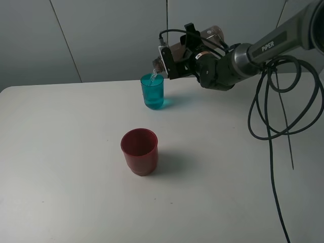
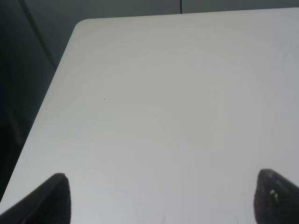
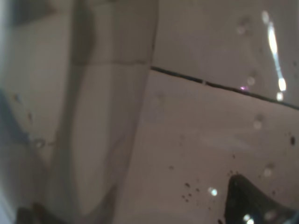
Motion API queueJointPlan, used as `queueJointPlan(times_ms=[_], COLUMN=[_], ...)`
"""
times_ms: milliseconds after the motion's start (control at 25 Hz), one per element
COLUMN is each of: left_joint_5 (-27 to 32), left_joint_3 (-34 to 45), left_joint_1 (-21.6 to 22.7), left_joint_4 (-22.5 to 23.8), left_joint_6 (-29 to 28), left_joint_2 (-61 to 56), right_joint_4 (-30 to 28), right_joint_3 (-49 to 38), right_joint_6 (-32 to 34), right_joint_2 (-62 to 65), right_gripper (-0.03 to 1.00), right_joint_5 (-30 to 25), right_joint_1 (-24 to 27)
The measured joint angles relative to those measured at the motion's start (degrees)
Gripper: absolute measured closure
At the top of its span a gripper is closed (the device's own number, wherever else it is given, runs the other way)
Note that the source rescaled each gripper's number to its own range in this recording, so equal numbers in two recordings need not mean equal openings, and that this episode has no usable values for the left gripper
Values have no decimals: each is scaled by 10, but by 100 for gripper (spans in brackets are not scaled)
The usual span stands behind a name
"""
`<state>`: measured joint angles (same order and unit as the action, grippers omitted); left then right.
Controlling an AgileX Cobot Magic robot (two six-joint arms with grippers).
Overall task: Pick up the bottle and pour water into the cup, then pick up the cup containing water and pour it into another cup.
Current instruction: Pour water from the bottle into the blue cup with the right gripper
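My right tool is clamped on the bottle, tipped almost level, its neck just above the teal cup on the worktop. My left tool stands open.

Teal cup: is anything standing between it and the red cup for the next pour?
Nothing visible does: only bare table lies between the teal cup and the red cup, which stand apart. The one thing near the teal cup is the bottle, tilted in the right gripper, its mouth over the cup's rim, pouring.
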<state>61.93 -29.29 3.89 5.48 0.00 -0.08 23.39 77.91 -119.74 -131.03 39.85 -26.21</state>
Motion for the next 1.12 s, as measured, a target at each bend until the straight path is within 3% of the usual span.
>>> queueJointPlan(times_ms=[1120], left_joint_5=[0], left_joint_3=[0], left_joint_1=[0], left_joint_4=[0], left_joint_6=[4], left_joint_2=[0], right_joint_4=[-107], right_joint_3=[0], right_joint_6=[0], right_joint_2=[0], right_gripper=[97], right_joint_5=[7], right_joint_1=[0])
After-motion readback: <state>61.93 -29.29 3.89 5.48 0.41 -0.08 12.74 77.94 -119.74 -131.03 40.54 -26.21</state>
